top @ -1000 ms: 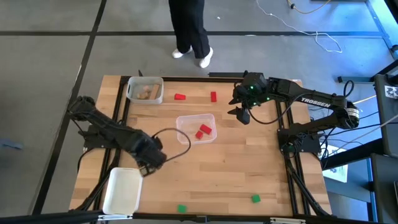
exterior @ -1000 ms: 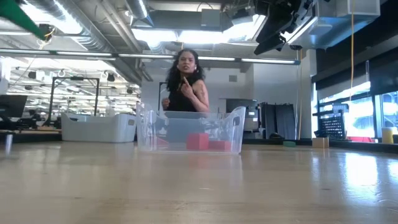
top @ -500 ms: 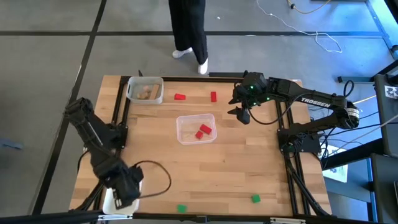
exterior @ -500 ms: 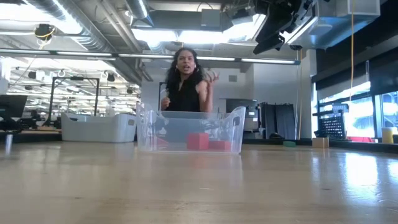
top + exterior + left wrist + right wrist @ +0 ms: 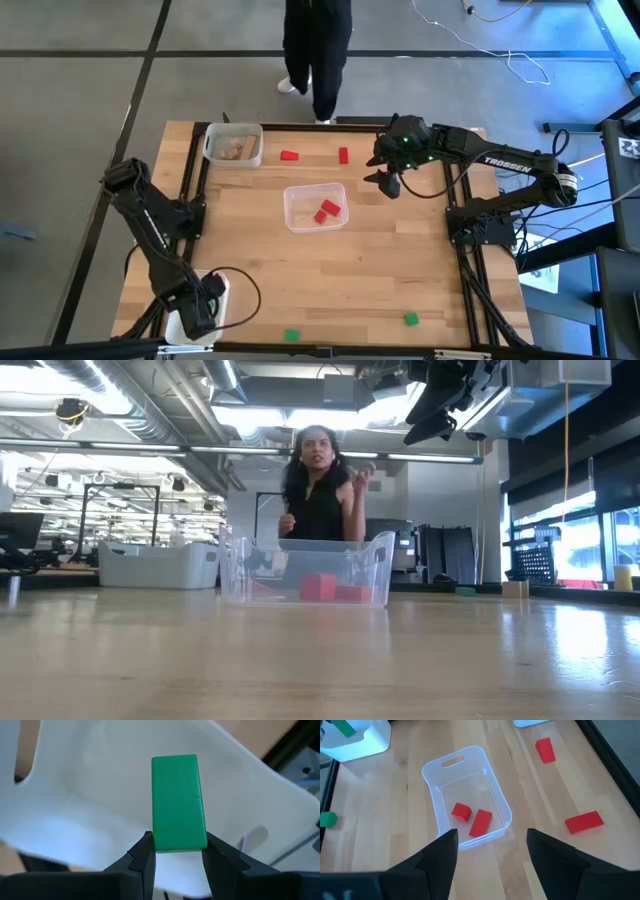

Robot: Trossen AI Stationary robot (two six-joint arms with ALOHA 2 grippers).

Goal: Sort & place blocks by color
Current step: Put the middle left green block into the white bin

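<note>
Two arms work over the bench. At its near left corner, the left gripper fingers clamp a green block above the white tray. Far right, the right gripper hovers spread wide, beside the clear tray with two red blocks.

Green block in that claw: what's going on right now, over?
Left gripper shut on green block, over white tray. Right gripper open, waiting above table. Nothing in the way.

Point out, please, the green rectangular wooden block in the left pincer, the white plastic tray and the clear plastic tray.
Green rectangular wooden block (image 5: pixel 178 802): left wrist view, middle of its face.
White plastic tray (image 5: pixel 90 795): left wrist view, inner wall.
Clear plastic tray (image 5: pixel 297 205): high view, bare floor.
</note>
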